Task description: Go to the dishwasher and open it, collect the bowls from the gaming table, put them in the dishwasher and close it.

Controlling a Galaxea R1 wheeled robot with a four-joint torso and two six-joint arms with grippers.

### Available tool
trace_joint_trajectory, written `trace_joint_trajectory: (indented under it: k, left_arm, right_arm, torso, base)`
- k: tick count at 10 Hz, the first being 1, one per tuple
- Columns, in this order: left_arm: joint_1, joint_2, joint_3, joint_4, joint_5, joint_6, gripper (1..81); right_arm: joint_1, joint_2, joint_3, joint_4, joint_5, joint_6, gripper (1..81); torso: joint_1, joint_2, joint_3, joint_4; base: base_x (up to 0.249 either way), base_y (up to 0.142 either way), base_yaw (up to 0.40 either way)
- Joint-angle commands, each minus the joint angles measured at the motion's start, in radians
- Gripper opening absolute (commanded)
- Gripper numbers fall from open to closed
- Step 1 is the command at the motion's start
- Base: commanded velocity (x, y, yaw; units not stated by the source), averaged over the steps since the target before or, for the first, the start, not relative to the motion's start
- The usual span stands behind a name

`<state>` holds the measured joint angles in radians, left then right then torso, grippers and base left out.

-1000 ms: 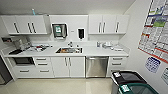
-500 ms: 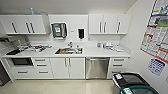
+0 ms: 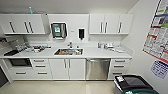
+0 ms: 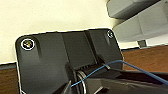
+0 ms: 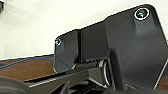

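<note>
So the dishwasher [image 3: 97, 69] sits in the lower middle-right of the head view, built in under the white table [image 3: 100, 53] that runs across the kitchenette. Heads up, its front looks silver-grey and shiny here rather than dark, with a long bar handle [image 3: 97, 60] running sideways along its top edge. The door is shut, flush with the cabinets either side. It faces straight out at the camera, and the front panel is roughly square; the handle's long axis is horizontal, parallel to the table edge.

Stuff around it: white double cabinet doors [image 3: 67, 69] touching it on the left, a stack of white drawers [image 3: 120, 67] on the right. The sink [image 3: 68, 51] is set in the table just up and left of it, with a tap behind. Further left there's a dark built-in oven-ish thing [image 3: 20, 62] under the table and some clutter on top. Wall cabinets [image 3: 110, 23] hang along the upper part of the frame, a paper towel dispenser [image 3: 59, 30] and a small black dispenser [image 3: 81, 33] between them. Posters [image 3: 157, 37] cover the right wall.

In the way: a black-lidded bin [image 3: 132, 83] in the lower right corner, near the drawers, off to the right of the dishwasher rather than right in front. The floor [image 3: 62, 87] in front of the door looks open.

Both wrist views show the robot's own dark plate, a blue cable [image 4: 105, 68], and brown floor. Can't tell whether either claw is spread or pressed together.
</note>
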<state>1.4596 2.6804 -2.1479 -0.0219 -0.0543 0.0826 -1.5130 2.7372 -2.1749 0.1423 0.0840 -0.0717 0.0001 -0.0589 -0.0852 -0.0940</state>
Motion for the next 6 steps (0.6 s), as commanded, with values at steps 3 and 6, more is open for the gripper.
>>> trace_joint_trajectory:
  k: [3,6]
  left_arm:
    - [-0.049,-0.02,0.019,-0.006,0.051,0.005,81.1]
    - [-0.049,-0.022,0.019,-0.006,0.051,0.005,81.1]
  right_arm:
    - [0.05,-0.011,0.017,0.003,-0.053,-0.005,81.1]
    - [0.052,-0.011,0.015,0.003,-0.053,-0.005,81.1]
  torso:
    - [0.0,0.0,0.0,0.0]
    - [0.0,0.0,0.0,0.0]
  base:
    - [0.113,0.0,0.0]
    - [0.119,0.0,0.0]
